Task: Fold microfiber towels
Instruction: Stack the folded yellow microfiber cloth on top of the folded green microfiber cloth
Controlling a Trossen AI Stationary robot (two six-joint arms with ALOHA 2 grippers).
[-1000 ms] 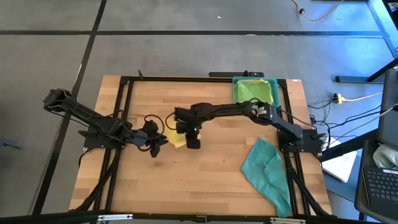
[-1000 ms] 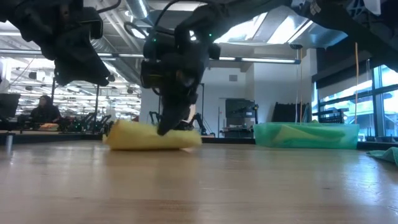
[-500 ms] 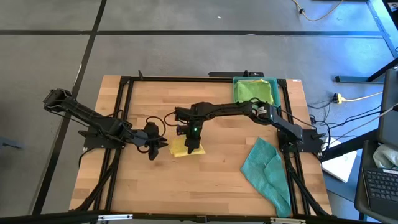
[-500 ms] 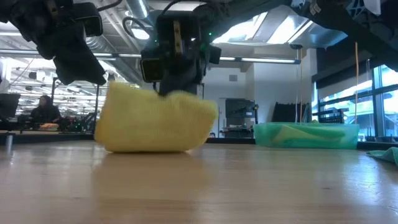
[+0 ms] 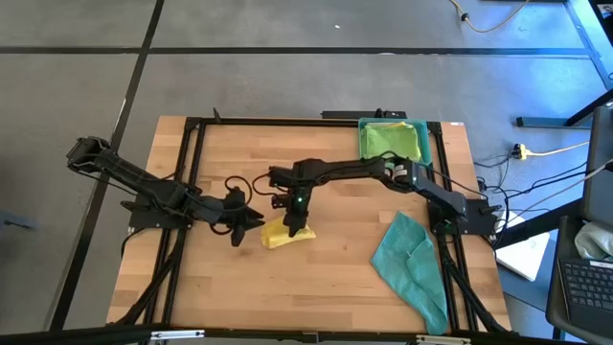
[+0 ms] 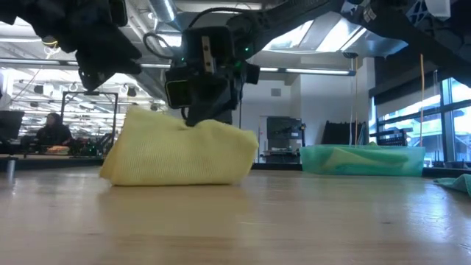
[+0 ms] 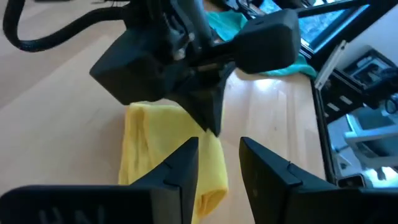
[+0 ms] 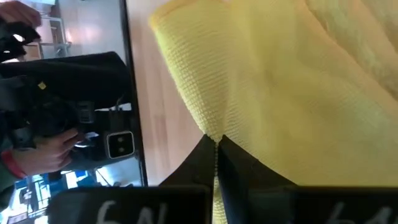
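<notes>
Near the middle of the wooden table (image 5: 220, 278), the right gripper (image 5: 297, 222) is clenched on the yellow towel (image 5: 285, 233) and has dragged its lifted edge over, so one fold seems half made, while the left gripper (image 5: 251, 222) waits half open just beside it.

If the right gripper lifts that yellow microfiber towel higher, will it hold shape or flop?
Likely flop: the yellow microfiber towel already sags in soft folds from the right gripper, shut on its top edge. Probably light, since that pinch holds it tented. The left gripper waits beside it.
</notes>
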